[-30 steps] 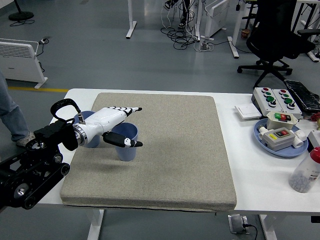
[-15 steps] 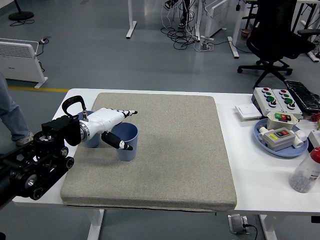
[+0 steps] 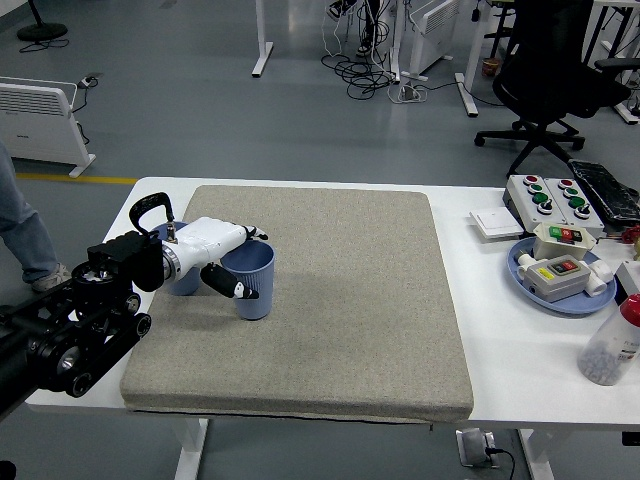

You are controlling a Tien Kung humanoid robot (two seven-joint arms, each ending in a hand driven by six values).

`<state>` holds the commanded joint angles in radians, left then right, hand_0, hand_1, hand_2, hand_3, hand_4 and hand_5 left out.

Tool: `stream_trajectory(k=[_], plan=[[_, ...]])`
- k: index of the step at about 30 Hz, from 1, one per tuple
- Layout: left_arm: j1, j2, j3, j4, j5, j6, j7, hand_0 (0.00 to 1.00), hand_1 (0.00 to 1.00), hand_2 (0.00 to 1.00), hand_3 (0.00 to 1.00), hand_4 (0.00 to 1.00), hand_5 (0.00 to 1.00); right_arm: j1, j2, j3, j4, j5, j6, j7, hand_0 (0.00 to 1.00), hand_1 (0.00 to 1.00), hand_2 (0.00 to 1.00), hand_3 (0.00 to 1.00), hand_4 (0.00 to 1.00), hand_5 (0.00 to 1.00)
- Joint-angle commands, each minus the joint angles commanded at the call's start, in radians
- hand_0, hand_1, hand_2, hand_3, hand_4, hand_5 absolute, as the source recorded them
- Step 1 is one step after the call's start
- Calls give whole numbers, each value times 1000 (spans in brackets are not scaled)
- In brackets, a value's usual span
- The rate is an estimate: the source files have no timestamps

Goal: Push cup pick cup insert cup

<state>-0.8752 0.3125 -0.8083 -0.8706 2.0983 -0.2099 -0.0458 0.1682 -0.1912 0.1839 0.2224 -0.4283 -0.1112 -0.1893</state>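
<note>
While no writing is legible, the left hand (image 3: 222,257) has its fingers (image 3: 228,285) clamped around the blue cup (image 3: 253,285).

It looked like a robotics lab. Grey push-button control boxes (image 3: 545,196) lay on the white surface (image 3: 520,340). Tangled black cables (image 3: 365,62) trailed across the grey floor (image 3: 200,100) near a black swivel office chair (image 3: 555,70).
</note>
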Motion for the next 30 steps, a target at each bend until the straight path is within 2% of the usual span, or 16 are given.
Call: stream_trajectory(k=[1,6,7,10,12,13,16,19,25,30], plan=[[0,1,2,1,-8,-3,1,365,542,557,598,685,235,0,0,0,0,0,0,0,730,668,704,598,165,389],[5,4,-3,-6,-18,-9,5,365,542,557,598,685,235,0,0,-2,0,4,-1,1,730,668,704,598,165,389],[7,5,-6,-10,-19,-10,5,364,517,508,552,670,231,0,0,-2,0,4,-1,1,730,668,704,597,165,389],[13,8,-18,-28,-20,-10,4,364,517,508,552,670,231,0,1,-3,0,5,-1,1,730,668,704,597,165,389],[16,11,-27,-44,-19,-11,6,364,517,508,552,670,231,0,0,-3,0,5,-1,1,730,668,704,597,165,389],[19,15,-35,-61,-16,-13,9,370,472,464,535,662,227,0,1,-3,0,5,-1,1,730,669,704,598,165,389],[26,23,-54,-102,-9,-26,18,370,472,464,535,662,227,0,1,-3,0,6,-2,1,730,669,704,598,165,389],[30,38,-73,-163,-8,-45,33,377,469,454,530,655,233,0,1,-4,0,9,-3,2,730,668,704,598,165,389],[-3,78,-81,-251,-22,-89,71,383,472,455,528,651,231,-1,1,-4,-1,10,-4,2,730,668,704,598,165,390],[-41,128,-108,-305,-32,-126,94,383,472,455,528,651,231,-3,1,-9,0,19,-6,3,730,668,704,598,165,390]])
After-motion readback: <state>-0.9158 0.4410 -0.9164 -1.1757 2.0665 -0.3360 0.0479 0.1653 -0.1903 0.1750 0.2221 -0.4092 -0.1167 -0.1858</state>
